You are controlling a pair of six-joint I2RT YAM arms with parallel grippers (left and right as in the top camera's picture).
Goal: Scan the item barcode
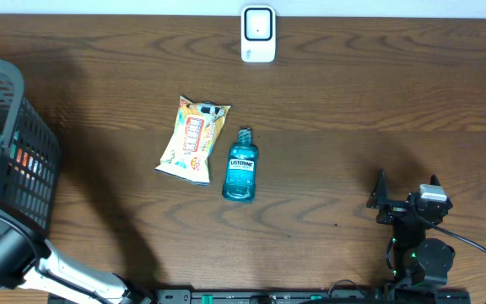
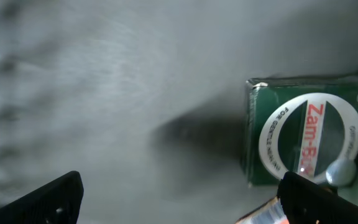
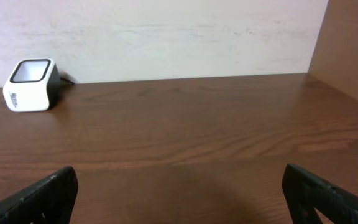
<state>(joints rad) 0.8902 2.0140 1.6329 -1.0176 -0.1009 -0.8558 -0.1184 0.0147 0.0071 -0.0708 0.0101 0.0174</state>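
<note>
The white barcode scanner (image 1: 258,34) stands at the table's far edge; the right wrist view has the scanner (image 3: 31,84) at far left. My left gripper (image 2: 179,196) is open inside the grey basket (image 1: 15,93), just left of a green Zam-Buk box (image 2: 303,134) on the basket floor. An orange-edged packet (image 2: 267,214) lies beside its right finger. Nothing sits between the fingers. My right gripper (image 1: 381,201) is open low over bare table at the front right, and the right gripper (image 3: 179,193) holds nothing.
A yellow snack bag (image 1: 192,139) and a blue Listerine bottle (image 1: 241,165) lie side by side mid-table. The basket fills the left edge, with my left arm (image 1: 7,253) reaching into it from the front. A wall rises behind the scanner.
</note>
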